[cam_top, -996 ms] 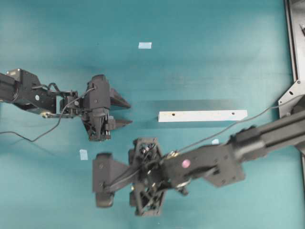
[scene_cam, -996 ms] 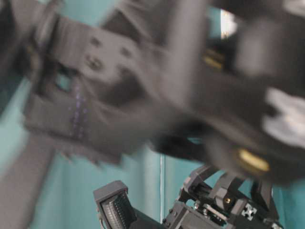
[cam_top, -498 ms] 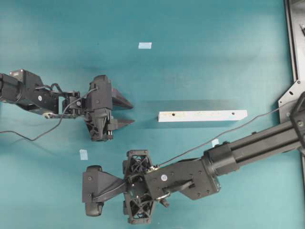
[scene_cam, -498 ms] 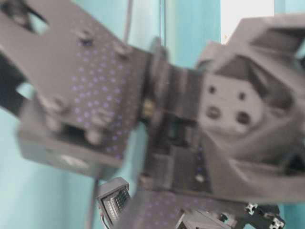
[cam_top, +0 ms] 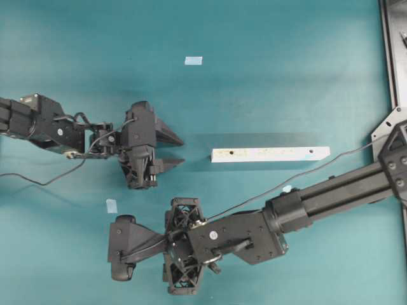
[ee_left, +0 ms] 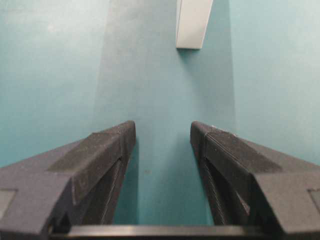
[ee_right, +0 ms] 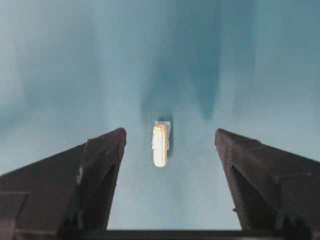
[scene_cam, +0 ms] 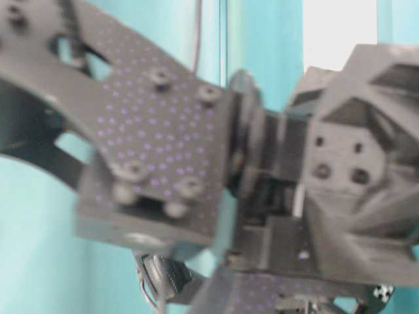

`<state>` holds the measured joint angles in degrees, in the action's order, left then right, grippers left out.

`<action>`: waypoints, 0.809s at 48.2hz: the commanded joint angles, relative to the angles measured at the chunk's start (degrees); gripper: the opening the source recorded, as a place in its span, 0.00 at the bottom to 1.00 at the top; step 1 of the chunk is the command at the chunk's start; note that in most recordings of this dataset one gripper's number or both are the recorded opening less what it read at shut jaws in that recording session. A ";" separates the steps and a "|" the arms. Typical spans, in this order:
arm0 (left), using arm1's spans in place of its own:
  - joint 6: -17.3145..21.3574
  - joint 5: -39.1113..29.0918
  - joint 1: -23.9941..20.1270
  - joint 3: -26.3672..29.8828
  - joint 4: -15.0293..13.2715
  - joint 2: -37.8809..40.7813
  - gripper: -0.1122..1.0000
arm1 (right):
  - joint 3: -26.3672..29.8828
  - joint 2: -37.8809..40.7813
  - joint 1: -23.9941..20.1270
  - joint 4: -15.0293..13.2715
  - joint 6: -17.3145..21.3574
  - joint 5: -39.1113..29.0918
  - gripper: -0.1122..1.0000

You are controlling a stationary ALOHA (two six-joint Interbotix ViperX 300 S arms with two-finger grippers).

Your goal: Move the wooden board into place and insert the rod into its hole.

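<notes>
In the overhead view the left gripper (cam_top: 180,151) sits at nine o'clock on the teal counter (cam_top: 267,76), its jaws parted and empty, pointing toward three o'clock; it has crept a little closer to the wooden board (cam_top: 270,154) than a second ago, yet a clear gap remains. The left wrist view shows the board's near end (ee_left: 192,22) at twelve o'clock, ahead of the spread fingers (ee_left: 112,145). The board lies flat just right of centre, long axis running nine to three, unmoved from the earlier frames. The right gripper (cam_top: 121,255), reaching across from four o'clock, has slid farther toward seven o'clock and now hangs low in the picture, jaws wide apart, holding nothing. Its wrist view shows the rod (ee_right: 160,145) lying on the counter between the open fingers (ee_right: 107,150), touched by neither, resting by a pale-blue tape square (ee_right: 166,131). Another tape square (cam_top: 193,60) stays at twelve o'clock.
</notes>
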<state>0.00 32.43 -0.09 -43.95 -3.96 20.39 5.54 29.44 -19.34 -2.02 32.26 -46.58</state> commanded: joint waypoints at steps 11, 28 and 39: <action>0.09 -0.18 1.32 1.67 0.18 0.53 0.65 | 1.41 -0.62 0.18 0.09 0.26 2.02 0.64; 0.09 -0.18 1.32 1.67 0.18 0.62 0.65 | 1.32 0.62 0.00 1.93 0.26 2.11 0.60; 0.09 -0.26 1.67 1.58 0.18 0.62 0.65 | 0.88 0.70 -0.26 1.93 0.62 1.93 0.57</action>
<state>0.09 32.52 0.18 -42.89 -3.96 21.01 5.63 31.11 -19.07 -0.26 32.61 -44.82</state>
